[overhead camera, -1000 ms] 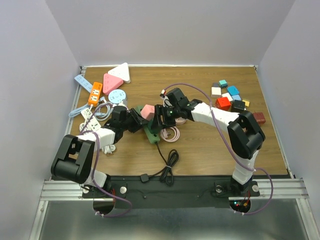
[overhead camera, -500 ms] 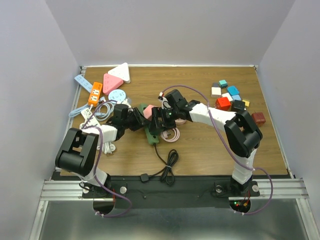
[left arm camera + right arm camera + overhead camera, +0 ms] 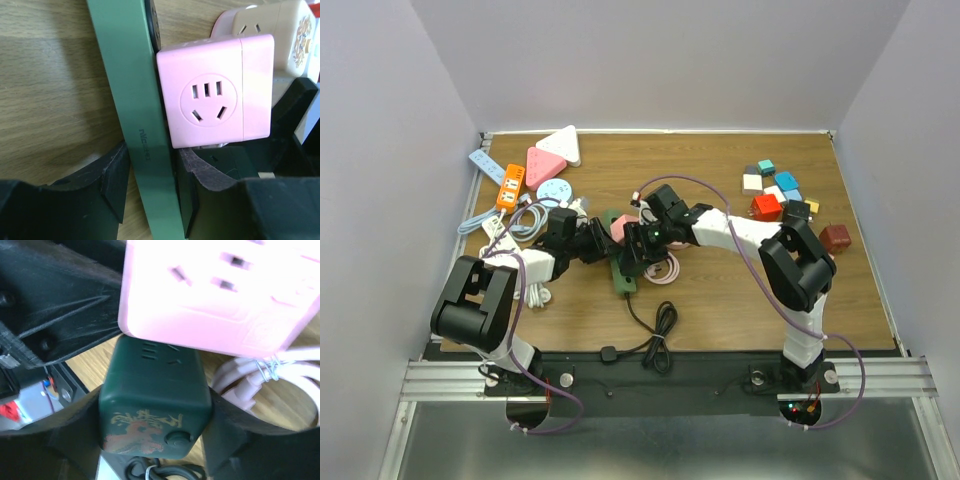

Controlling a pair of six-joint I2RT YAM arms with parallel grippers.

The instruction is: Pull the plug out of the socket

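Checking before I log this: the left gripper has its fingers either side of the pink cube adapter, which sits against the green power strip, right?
Not quite. In the left wrist view the left gripper has its fingers either side of the green power strip, not the pink cube adapter, which does sit against the strip.

1. The desk (image 3: 50, 75) is smooth wood-grain with a low sheen.
2. The green power strip (image 3: 137, 100) looks like matt plastic. The dark green cube adapter, at lower middle of the right wrist view, bears a scuffed, worn print.
3. The pink cube socket (image 3: 215, 95) is smooth, faintly glossy plastic.
4. The cream adapter (image 3: 280, 35), upper right, looks like shiny plastic.
5. The left gripper (image 3: 152, 175) has matt black, rough-edged jaws.
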